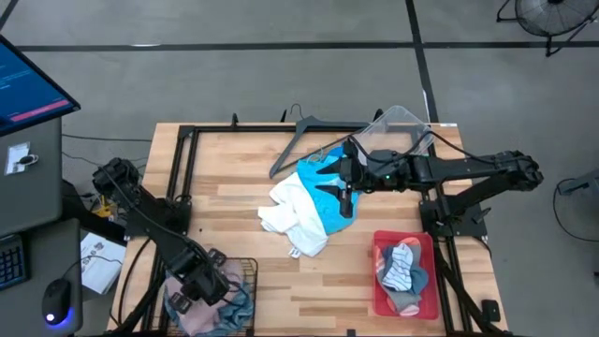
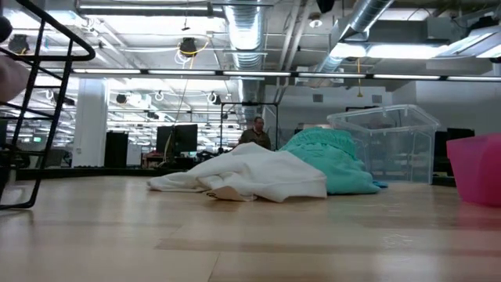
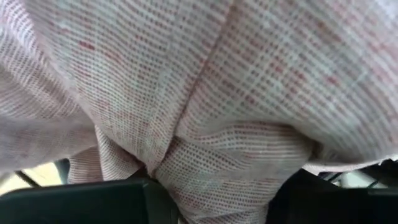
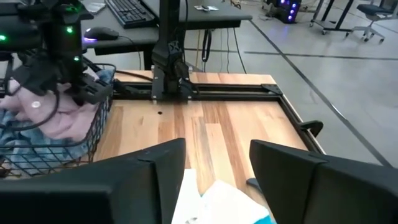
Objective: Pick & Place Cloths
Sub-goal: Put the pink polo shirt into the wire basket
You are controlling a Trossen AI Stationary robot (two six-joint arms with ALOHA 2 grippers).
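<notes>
We find the left claw point(image 1: 192, 281) lowered into the wire basket point(image 1: 245, 270) at the desk's point(image 1: 225, 201) near-left corner. Its wrist view is filled by the dusty pink cloth point(image 3: 205, 93), with a fold pinched between the fingers, so we judge it closed on that cloth. Blue denim point(image 1: 234, 304) lies in the same basket beside it.

The right claw point(image 1: 347, 200) hangs over the middle of the desk with its fingers point(image 4: 155, 168) apart and nothing between them, directly above the turquoise cloth point(image 1: 328, 183). The white cloth point(image 1: 295, 211) lies against and partly over the turquoise one. The socks point(image 1: 402, 267) rest in the red bin point(image 1: 378, 245). A clear bin point(image 1: 402, 122) and a grey hanger point(image 1: 299, 136) sit at the far edge.

Risks as we judge them:
- The right claw may pinch both overlapping cloths at once and drag the white one along.
- A trailing hem may snag the hanger just beside the pile.
- If the left claw lifts without opening, the pink cloth may come back out or catch on the basket wires.
</notes>
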